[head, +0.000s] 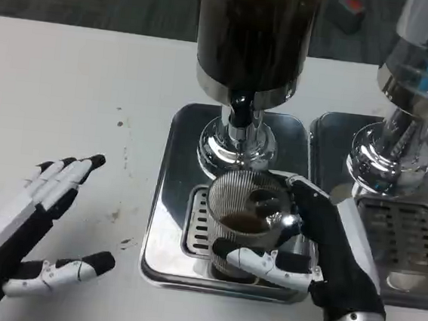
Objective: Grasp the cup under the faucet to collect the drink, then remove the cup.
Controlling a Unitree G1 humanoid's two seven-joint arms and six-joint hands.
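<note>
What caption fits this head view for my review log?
Right hand grips the ribbed glass cup of dark drink under the dispenser faucet; left hand waits open.

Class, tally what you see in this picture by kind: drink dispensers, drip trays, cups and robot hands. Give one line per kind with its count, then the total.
Drink dispensers: 2, the dark dispenser and the second dispenser
Drip trays: 2, the centre tray and the right tray
Cups: 1, the ribbed glass cup
Robot hands: 2, the left hand and the right hand
Total: 7
</note>
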